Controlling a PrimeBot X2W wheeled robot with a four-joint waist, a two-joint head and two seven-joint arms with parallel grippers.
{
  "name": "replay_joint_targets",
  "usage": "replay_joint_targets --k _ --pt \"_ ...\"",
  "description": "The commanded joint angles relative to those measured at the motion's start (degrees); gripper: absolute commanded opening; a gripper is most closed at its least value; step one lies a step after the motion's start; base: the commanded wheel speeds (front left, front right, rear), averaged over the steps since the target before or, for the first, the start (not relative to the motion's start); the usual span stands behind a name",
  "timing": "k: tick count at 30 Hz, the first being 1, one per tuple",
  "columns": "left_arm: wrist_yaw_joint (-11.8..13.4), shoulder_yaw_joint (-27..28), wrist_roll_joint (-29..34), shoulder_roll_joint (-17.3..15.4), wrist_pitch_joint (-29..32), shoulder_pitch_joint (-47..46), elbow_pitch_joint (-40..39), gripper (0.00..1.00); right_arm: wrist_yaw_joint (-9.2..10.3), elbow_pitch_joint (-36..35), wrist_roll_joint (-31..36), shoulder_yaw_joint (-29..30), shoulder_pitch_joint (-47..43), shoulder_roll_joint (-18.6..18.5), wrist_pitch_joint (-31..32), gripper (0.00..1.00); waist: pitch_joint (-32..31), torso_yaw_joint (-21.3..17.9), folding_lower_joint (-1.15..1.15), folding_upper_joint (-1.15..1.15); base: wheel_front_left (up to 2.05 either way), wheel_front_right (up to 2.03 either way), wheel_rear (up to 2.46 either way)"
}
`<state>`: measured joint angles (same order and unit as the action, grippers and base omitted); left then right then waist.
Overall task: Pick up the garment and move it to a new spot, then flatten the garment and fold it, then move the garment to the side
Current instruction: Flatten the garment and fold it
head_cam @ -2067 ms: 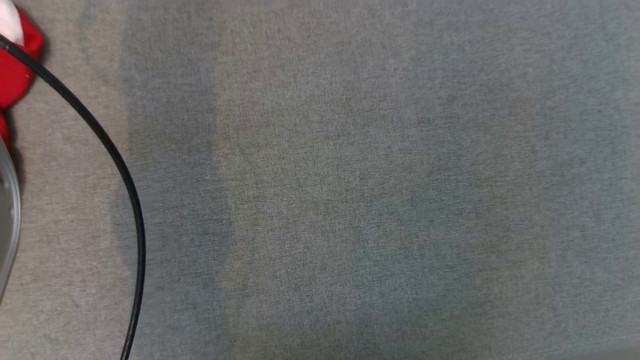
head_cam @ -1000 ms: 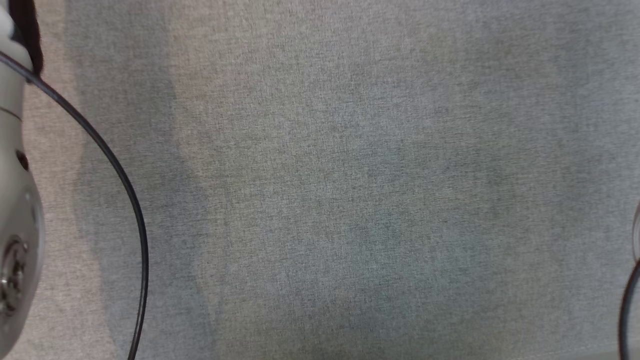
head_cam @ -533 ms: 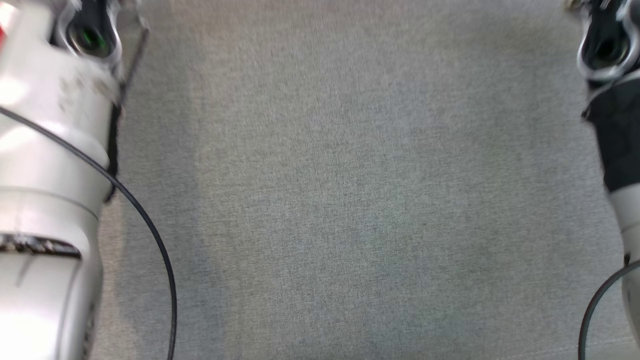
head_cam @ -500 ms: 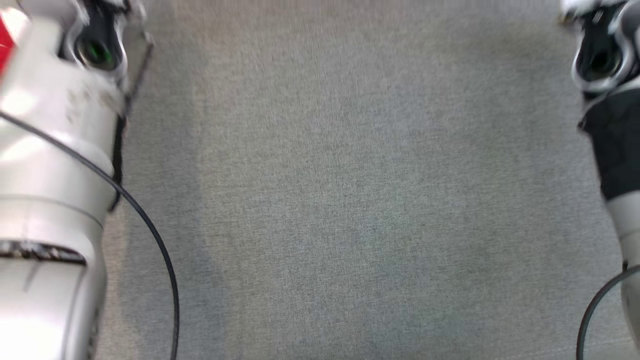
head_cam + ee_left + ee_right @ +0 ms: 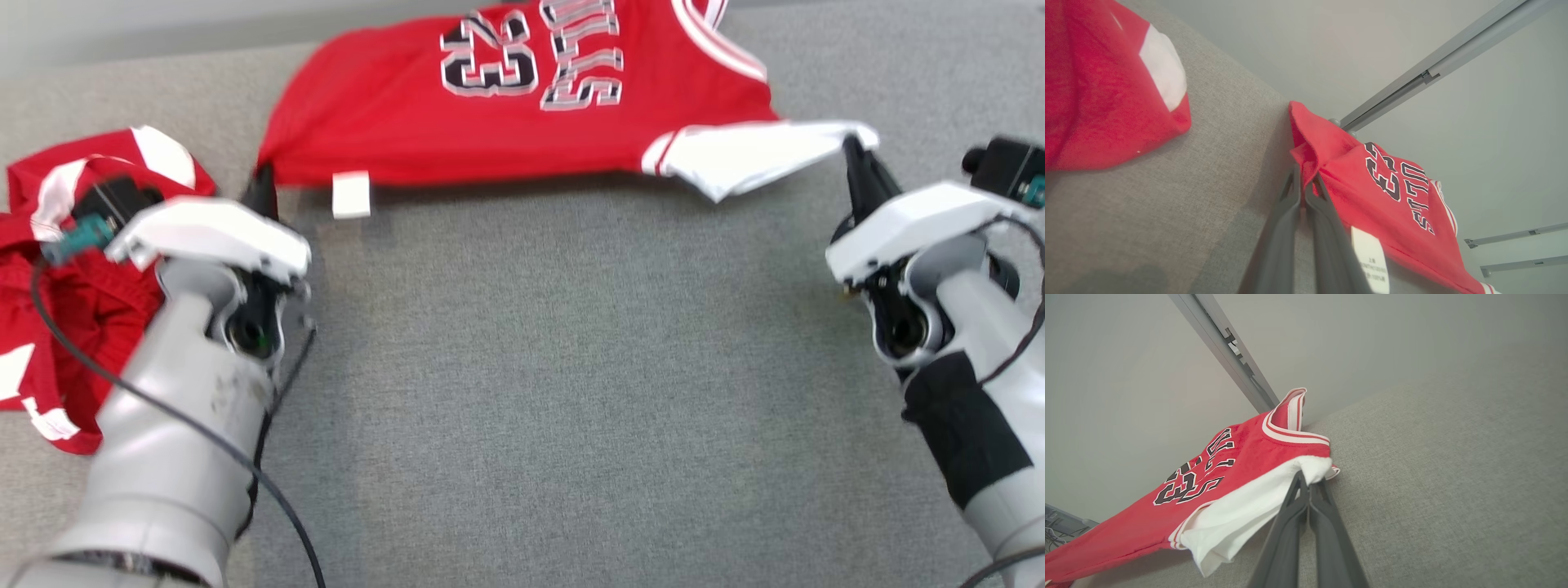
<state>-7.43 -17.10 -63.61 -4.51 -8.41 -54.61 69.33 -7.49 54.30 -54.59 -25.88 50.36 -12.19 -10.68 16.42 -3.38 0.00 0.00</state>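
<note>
The garment is a red basketball jersey with black-and-white lettering and a white sleeve. It is stretched sideways along the far part of the grey table. My left gripper is shut on its lower left corner, close to a white label. In the left wrist view the fingers pinch that red hem of the garment. My right gripper is shut on the tip of the white sleeve. The right wrist view shows the fingers closed on the white cloth of the garment.
A second red and white garment lies crumpled at the left, under my left forearm, and appears as a red garment in the left wrist view. The grey cloth-covered table spreads in front. Behind its far edge stands a pale wall with metal rails.
The head picture has shifted, so the camera moved. Both forearms came in from the sides, and now both grippers and the stretched jersey are in view.
</note>
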Motion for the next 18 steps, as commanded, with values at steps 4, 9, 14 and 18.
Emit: replay_joint_targets --k 4,9,14,18 --pt "-0.06 -2.05 1.39 -0.44 -2.31 5.29 -0.37 0.00 -0.03 -0.09 -2.01 -1.93 -3.63 -1.05 0.00 0.00 -2.71 0.51 0.00 0.00 0.00 0.00 0.00" --pt "-0.06 -2.90 0.68 0.04 -3.31 9.82 -0.81 0.00 -0.03 -0.10 -3.30 -4.55 -7.06 -1.57 0.65 0.00 -4.06 0.78 0.00 0.00 0.00 0.00 0.00" --pt "-0.06 -3.87 0.40 0.29 -4.04 12.95 -1.77 0.00 -0.03 -0.70 -5.31 -5.33 -9.91 -1.76 1.01 0.00 -4.96 0.86 0.00 0.00 0.00 0.00 0.00" --pt "-0.06 -4.36 -0.08 0.25 -4.81 15.54 -2.75 0.00 -0.03 -1.28 -8.05 -4.64 -12.68 -1.95 0.73 0.00 -5.92 0.73 0.00 0.00 0.00 0.00 0.00"
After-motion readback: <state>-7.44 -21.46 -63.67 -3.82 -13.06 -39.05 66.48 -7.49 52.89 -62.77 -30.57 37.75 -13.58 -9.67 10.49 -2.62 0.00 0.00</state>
